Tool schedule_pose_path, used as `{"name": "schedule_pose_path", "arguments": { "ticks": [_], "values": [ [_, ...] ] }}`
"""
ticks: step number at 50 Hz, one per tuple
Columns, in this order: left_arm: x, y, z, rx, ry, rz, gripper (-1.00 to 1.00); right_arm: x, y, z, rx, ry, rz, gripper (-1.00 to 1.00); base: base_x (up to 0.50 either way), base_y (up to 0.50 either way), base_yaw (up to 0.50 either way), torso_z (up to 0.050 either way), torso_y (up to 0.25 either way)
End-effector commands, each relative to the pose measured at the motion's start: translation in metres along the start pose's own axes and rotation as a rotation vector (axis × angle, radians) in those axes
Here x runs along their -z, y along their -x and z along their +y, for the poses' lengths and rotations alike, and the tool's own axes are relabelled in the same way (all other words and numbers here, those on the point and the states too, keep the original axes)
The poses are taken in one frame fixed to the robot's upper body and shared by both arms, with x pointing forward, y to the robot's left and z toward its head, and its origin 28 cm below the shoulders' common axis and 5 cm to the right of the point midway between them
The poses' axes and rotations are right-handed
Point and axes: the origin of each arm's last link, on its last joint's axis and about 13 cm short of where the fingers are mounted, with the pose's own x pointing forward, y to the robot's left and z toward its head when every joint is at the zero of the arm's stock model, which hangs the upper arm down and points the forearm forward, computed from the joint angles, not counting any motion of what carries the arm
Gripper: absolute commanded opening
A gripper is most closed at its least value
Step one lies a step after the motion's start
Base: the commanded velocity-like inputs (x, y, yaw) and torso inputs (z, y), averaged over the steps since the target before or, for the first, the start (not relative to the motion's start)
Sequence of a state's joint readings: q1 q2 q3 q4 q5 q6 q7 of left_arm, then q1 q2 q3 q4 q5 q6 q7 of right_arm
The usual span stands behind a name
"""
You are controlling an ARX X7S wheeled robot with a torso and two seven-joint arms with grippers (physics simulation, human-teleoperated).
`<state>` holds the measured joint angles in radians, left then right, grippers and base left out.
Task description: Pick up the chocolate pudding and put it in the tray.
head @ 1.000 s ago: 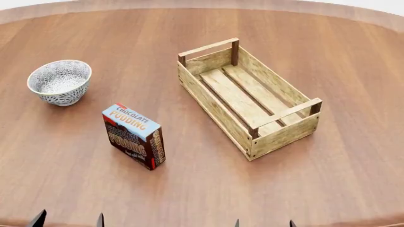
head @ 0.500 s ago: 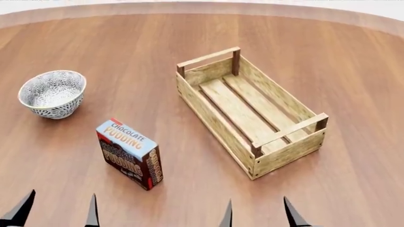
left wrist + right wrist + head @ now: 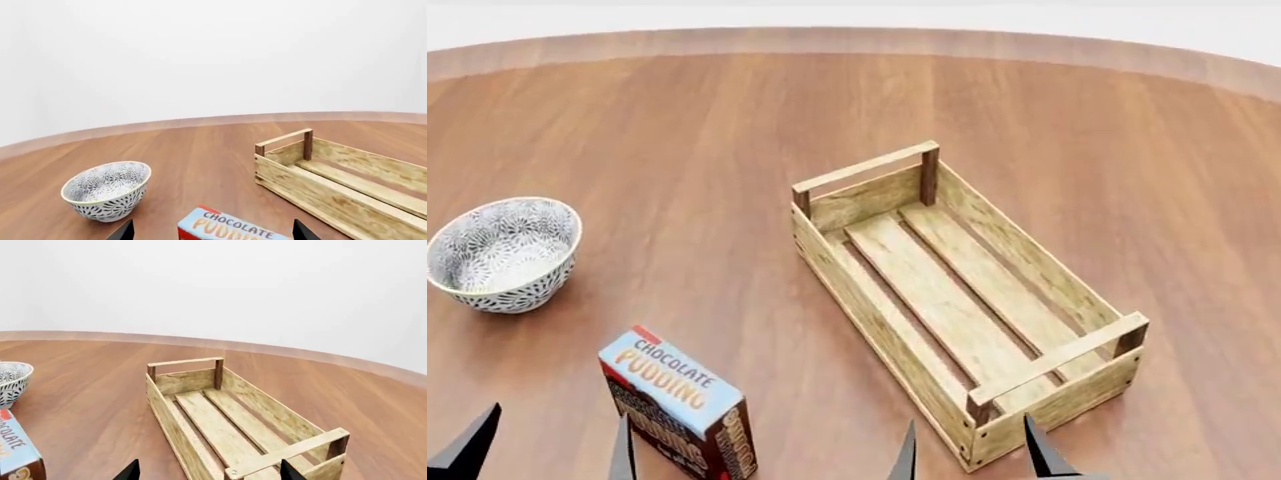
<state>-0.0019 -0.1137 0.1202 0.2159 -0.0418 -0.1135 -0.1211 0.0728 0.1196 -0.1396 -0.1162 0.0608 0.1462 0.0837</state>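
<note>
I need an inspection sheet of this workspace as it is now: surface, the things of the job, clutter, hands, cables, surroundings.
Surface: round wooden table, bare wood between the things.
Chocolate pudding: standing on the table near the robot, in front of the left hand, outside the tray.
Tray: slatted wooden crate, nothing seen inside, lying at an angle in front of the right hand.
Clutter: one patterned bowl, upright, beyond the pudding on the left, apart from it.
Left hand: open, holding nothing, only fingertips visible.
Right hand: open, holding nothing, only fingertips visible.
Cables: nothing seen.
Surroundings: plain white background, nothing else seen.
</note>
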Motion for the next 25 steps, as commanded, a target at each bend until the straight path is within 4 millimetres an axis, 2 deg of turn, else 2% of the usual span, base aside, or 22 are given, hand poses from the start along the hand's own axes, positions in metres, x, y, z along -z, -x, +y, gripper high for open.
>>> {"name": "schedule_pose_path", "arguments": {
  "ticks": [1,25],
  "values": [
    [-0.0030,0.0006,-0.0003,0.008,0.003,-0.004,1.00,-0.0010,-0.0001,0.0001,-0.002,-0.003,-0.001,1.00,0.36,0.00,0.00,0.000,0.000],
    [-0.0016,0.0021,-0.0022,0.017,0.003,0.002,1.00,0.0015,-0.0004,-0.0002,-0.004,-0.003,0.005,1.00,0.36,0.00,0.00,0.000,0.000]
  ]
}}
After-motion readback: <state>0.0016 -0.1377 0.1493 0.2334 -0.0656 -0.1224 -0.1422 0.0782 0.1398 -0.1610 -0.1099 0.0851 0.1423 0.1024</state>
